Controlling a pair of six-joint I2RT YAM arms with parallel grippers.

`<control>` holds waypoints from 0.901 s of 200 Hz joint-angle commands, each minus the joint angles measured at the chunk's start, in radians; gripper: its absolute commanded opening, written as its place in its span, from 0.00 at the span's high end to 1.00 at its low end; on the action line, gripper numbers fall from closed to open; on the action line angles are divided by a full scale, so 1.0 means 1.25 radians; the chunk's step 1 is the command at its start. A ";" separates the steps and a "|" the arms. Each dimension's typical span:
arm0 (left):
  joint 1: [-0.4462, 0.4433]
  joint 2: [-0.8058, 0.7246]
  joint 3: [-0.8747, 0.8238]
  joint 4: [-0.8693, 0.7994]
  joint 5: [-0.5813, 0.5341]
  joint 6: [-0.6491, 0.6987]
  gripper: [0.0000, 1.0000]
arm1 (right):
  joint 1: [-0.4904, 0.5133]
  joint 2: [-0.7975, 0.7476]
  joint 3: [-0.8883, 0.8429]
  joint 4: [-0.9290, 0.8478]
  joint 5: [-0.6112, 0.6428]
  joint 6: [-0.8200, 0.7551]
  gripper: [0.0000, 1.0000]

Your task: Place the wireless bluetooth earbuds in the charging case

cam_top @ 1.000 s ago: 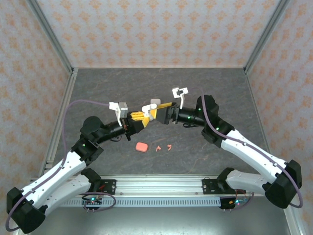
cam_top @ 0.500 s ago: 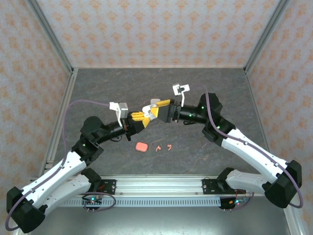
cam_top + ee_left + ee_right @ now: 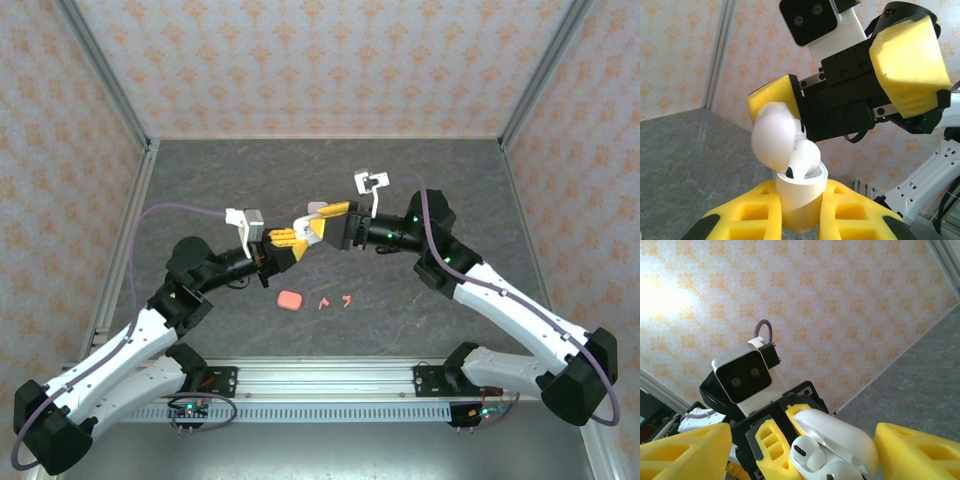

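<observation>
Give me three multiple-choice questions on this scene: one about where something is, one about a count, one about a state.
1. Where do the loose coral-pink earbuds lie?
A. against the back wall
B. on the table, right of the pink case
C. on an arm's base
2. How many coral-pink earbuds lie on the table?
A. two
B. four
C. six
3. The lid of the white charging case in the left gripper is:
A. shut
B. open
C. missing

1 B: the top view shows them beside the pink case.
2 A: two small pink pieces lie there.
3 B: the lid is tipped back, with a white earbud showing inside.
</observation>
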 commanded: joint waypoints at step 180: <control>-0.007 0.052 0.051 -0.145 -0.145 0.060 1.00 | 0.003 -0.093 0.052 -0.179 0.106 -0.153 0.23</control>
